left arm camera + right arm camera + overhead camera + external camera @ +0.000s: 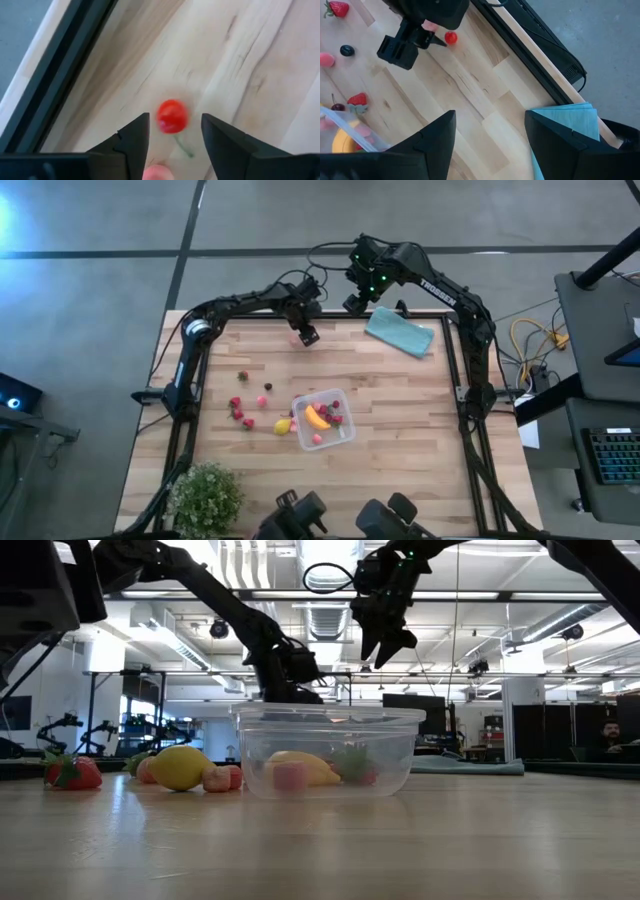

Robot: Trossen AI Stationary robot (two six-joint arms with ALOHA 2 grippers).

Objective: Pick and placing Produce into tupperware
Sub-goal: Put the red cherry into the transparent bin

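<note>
The left gripper (306,336) sits near the top middle of the high view, over the far part of the counter (400,410). Its jaws are partly open and hold nothing. In the left wrist view a small red cherry (172,115) lies on the wood right in the gap between the two dark fingers (131,140) — just ahead of them. Its thin stem points back toward the jaws. A pink piece (158,173) shows at the very bottom of that view, closer in; I cannot tell if it touches a finger. So the fruit is straight in front of the left jaws, and I think a short push forward and a squeeze would catch it.

The right gripper (357,302) waits higher up, just right of the left one, near the teal cloth (400,332). Its jaws are partly open and empty. The left arm is the nearer one to the cherry.

The tupperware (324,419) is in the middle of the high view, well apart from the cherry. Inside it are a banana (317,418), a pink piece and some red fruit. Just left of the box lies a lemon (283,425), with more strawberries (240,412) farther left.

The counter is pale wood planks with a black frame. A leafy plant (206,495) stands at the lower left. Behind, the low view shows a big bright room — with white lights.
</note>
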